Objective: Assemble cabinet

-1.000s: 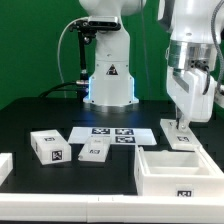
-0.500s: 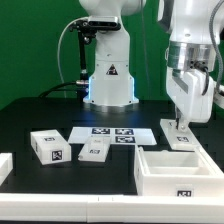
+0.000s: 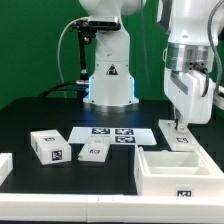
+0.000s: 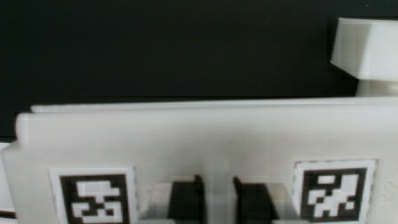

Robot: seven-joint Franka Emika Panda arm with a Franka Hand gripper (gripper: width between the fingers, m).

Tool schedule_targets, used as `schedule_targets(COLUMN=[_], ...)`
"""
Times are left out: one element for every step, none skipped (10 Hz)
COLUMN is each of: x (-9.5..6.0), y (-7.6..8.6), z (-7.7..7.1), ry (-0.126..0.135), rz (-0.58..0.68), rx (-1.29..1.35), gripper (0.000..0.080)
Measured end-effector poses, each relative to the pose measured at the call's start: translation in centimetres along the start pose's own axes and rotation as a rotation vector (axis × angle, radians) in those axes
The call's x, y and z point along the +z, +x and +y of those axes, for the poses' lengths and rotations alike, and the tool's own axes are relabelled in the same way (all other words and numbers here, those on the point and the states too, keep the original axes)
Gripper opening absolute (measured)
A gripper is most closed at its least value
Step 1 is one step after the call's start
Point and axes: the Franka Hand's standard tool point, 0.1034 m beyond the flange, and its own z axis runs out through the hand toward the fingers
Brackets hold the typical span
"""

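The cabinet, a large white open box with a tag on its front, stands at the front of the exterior view's right. Just behind it lies a small flat white tagged part. My gripper is down on this part. In the wrist view the part fills the lower half of the frame with two tags on its face. My gripper has its two dark fingers close together with a thin white strip of the part between them.
Two small white tagged blocks lie at the exterior view's left. The marker board lies in the middle. Another white piece shows at the left edge. The robot base stands behind. A white corner shows in the wrist view.
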Motion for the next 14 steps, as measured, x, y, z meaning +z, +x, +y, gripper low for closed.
schedule_targets(x=[0.0, -0.1, -0.5, -0.6, -0.5, -0.5, -0.5, -0.3, -0.2, -0.2, -0.1, -0.2, -0.4, -0.5], y=[0.0, 0.1, 0.5, 0.7, 0.6, 0.4, 0.3, 0.3, 0.2, 0.1, 0.2, 0.4, 0.4, 0.3], z=[0.0, -0.1, -0.4, -0.4, -0.4, -0.4, -0.5, -0.5, -0.9, -1.3, -1.7, -2.0, -2.6, -3.2], ry=[-0.001, 0.006, 0.021, 0.027, 0.027, 0.027, 0.026, 0.023, 0.027, 0.03, 0.033, 0.037, 0.047, 0.054], rz=[0.0, -0.005, -0.021, -0.022, -0.024, -0.025, -0.024, -0.02, -0.016, -0.013, -0.01, -0.009, -0.011, -0.007], rx=[0.0, 0.014, 0.05, 0.058, 0.062, 0.062, 0.06, 0.058, 0.055, 0.053, 0.053, 0.055, 0.058, 0.059], gripper=[0.0064, 0.0064, 0.0064, 0.0064, 0.0064, 0.0064, 0.0064, 0.0064, 0.0064, 0.0064, 0.0064, 0.0064, 0.0064, 0.0064])
